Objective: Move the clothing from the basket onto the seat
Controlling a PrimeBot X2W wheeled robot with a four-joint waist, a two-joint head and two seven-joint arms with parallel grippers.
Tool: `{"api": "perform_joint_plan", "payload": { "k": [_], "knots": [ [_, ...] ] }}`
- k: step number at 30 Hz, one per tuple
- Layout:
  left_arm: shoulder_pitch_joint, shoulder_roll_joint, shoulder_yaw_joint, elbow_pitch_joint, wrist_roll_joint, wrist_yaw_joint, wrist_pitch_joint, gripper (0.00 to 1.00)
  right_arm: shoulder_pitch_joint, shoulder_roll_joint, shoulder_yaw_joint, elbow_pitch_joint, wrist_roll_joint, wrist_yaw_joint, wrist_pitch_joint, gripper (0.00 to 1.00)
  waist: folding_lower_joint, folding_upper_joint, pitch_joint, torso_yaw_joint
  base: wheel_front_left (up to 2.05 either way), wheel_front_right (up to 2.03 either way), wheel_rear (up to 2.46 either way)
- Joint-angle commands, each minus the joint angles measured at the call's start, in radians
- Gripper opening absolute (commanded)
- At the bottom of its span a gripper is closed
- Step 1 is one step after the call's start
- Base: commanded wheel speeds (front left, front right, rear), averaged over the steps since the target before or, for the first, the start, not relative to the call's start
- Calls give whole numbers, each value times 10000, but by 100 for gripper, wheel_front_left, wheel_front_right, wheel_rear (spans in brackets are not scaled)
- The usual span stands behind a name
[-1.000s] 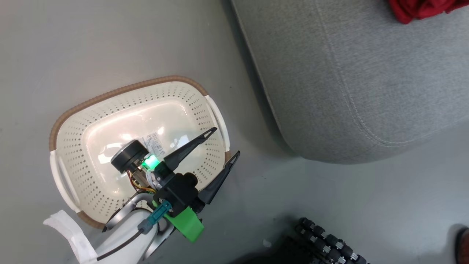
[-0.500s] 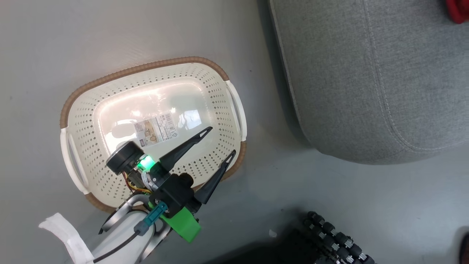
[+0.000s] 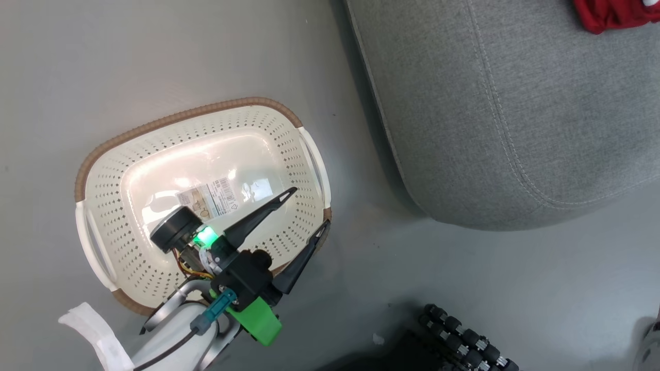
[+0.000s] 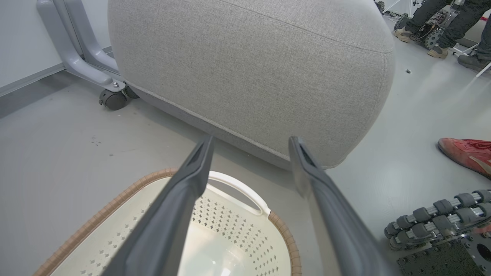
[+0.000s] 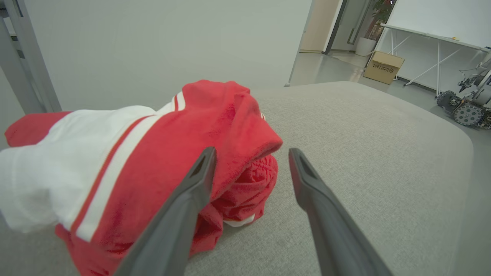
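Observation:
The red clothing [image 5: 161, 161] with white panels lies heaped on the light grey seat [image 5: 364, 153]; a corner of the clothing [image 3: 613, 13] shows at the head view's top right on the seat [image 3: 515, 103]. My right gripper [image 5: 251, 153] is open, fingers apart just in front of the heap, holding nothing. The cream basket [image 3: 129, 154] with its brown rim stands on the floor left of the seat; just a paper sticker [image 3: 209, 197] lies inside. My left gripper [image 3: 309, 208] is open over the basket's near right rim [image 4: 285, 237], holding nothing.
The robot's wheeled base with black rollers [image 3: 464, 340] lies at the bottom right. A red shoe [image 4: 466, 151] rests on the floor right of the seat, and a person's feet [image 4: 433, 34] stand further back. A grey frame leg on a caster [image 4: 111, 97] stands behind the seat.
The head camera has swung, shifting basket and seat across the picture and back. The left gripper stays open over the basket's right rim.

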Motion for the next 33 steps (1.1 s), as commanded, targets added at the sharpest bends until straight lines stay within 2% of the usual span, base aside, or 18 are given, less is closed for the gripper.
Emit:
{"api": "perform_joint_plan", "payload": {
  "k": [1, 7, 12, 15, 18, 21, 24, 33],
  "knots": [
    [74, -112, -17, 17, -48, 49, -2, 100, 373, 96, -133, 18, -98, -14, -32, 100, 0, -1, -342, -1, 0, 0, 0],
    [259, -573, -20, 267, -256, 59, -4, 100, 1637, 425, -373, -3, -311, -14, -32, 100, 0, -1, -1209, 194, 0, 0, 0],
    [516, -1142, 342, 503, -525, 281, -5, 100, 2865, 853, 106, -447, -445, -14, -32, 100, 0, -1, -2203, 607, 0, 0, 0],
    [834, -1492, 741, 607, -714, 480, -5, 100, 3559, 1105, 792, -869, -551, -14, -32, 100, 0, -1, -2854, 911, 0, 0, 0],
    [1214, -1917, 1282, 721, -891, 796, -3, 100, 4310, 1216, 2087, -1350, -604, -14, -32, 100, 0, -1, -3581, 1257, 0, 0, 0],
    [1844, -2363, 2099, 697, -1181, 1048, -5, 100, 4970, 1247, 3559, -1822, -495, -14, -32, 100, 0, -1, -4307, 1579, 0, 0, 0],
    [2574, -2871, 3156, 753, -1648, 1108, -2, 100, 5576, 1302, 4651, -2230, -220, -14, -32, 100, 0, -1, -5068, 1951, 0, 0, 0],
    [4246, -3520, 6045, 304, -1594, 1335, -4, 100, 6616, 1543, 5826, -3281, 518, -14, -32, 100, 0, -1, -6752, 2638, 0, 0, 0]
  ]
}}
